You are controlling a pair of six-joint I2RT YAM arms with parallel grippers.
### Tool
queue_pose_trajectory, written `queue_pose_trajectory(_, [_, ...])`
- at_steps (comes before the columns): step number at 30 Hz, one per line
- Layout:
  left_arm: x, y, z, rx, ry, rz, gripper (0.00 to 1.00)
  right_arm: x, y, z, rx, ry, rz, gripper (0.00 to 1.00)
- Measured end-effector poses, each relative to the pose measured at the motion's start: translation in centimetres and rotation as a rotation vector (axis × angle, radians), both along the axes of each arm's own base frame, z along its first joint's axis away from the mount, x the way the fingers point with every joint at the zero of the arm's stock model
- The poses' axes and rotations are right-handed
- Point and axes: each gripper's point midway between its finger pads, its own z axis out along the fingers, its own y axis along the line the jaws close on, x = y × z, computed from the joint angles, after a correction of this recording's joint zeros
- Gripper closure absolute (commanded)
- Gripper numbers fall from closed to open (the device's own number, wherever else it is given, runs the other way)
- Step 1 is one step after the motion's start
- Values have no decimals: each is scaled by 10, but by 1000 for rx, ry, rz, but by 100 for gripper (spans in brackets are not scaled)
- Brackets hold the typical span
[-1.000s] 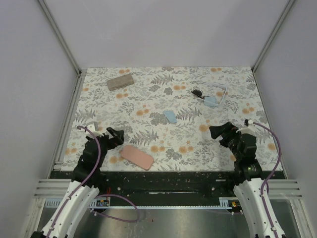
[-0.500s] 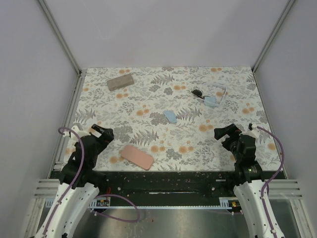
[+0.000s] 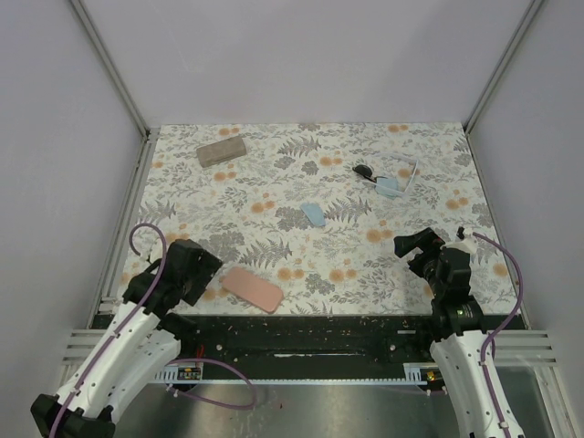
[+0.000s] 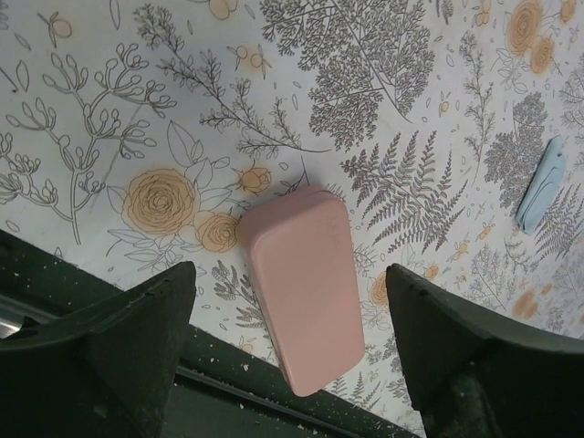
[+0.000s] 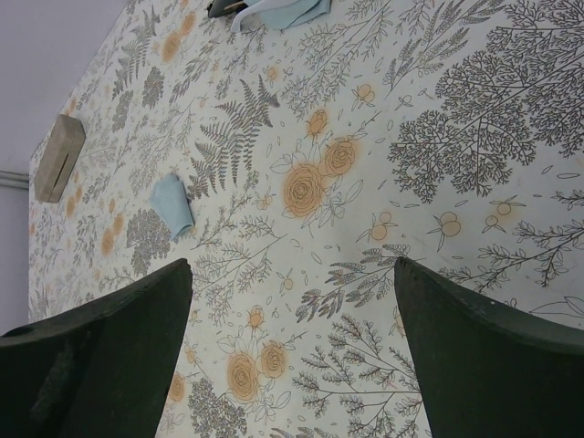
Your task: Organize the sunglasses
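Note:
The black sunglasses (image 3: 364,171) lie at the far right of the table, and the thin white-framed sunglasses (image 3: 409,172) lie just right of them, with a light blue cloth (image 3: 391,188) between. In the right wrist view only a dark edge of the black sunglasses (image 5: 224,7) shows at the top. My left gripper (image 3: 208,272) is open at the near left. In its wrist view the left gripper (image 4: 290,272) straddles the near end of a pink case (image 4: 306,283) without touching it. My right gripper (image 3: 411,251) (image 5: 292,265) is open over bare cloth, with nothing between its fingers.
The pink case (image 3: 251,288) lies slanted by the near edge. A tan case (image 3: 222,151) (image 5: 59,160) sits at the far left. A second blue cloth (image 3: 313,215) (image 4: 540,187) (image 5: 173,205) lies mid-table. The black front rail (image 3: 301,333) runs below the floral tablecloth (image 3: 274,182).
My left arm has drawn back to the near edge and turned its gripper toward the pink case. The right gripper pulled back slightly, then held still.

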Motion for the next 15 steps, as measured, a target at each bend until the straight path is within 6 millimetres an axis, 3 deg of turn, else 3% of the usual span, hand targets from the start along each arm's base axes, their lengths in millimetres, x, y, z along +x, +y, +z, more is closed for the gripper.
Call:
queue_pose_trajectory(8, [-12,-12,-20,-13,118,31,11,0,1,-4,1,17,6,1])
queue_pose_trajectory(15, [-20,-40,-38,15,199,-39,9,0,3,-5,6,23,18,1])
